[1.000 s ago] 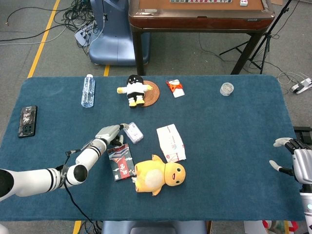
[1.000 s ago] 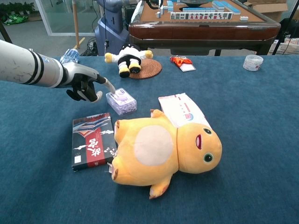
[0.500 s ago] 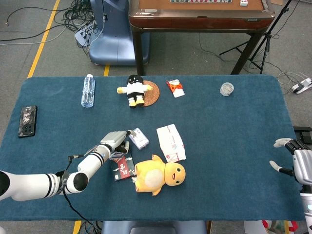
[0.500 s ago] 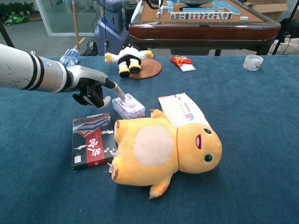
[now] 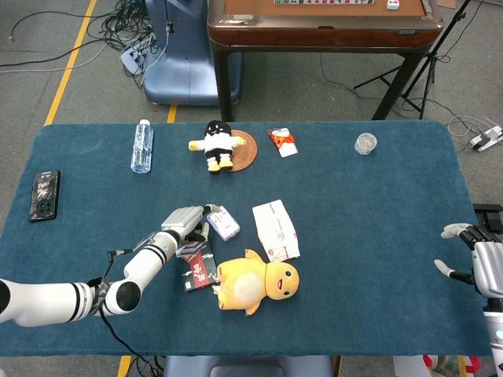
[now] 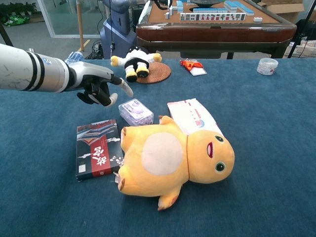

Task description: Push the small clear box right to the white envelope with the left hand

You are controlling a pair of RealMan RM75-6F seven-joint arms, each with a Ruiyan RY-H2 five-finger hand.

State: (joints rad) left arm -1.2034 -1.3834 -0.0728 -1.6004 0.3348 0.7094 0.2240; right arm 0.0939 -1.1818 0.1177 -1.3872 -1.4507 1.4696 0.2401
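Clear and small, the plastic box (image 6: 136, 111) lies on the blue cloth tabletop (image 6: 266, 123) toward its middle, just beside the white paper envelope (image 6: 191, 115) but apart from it. Beside the box, the left robot hand (image 6: 101, 86) hovers, holding nothing, one finger (image 6: 124, 87) extended, others curled. The right robot hand (image 5: 462, 250) rests at the right edge, fingers spread.
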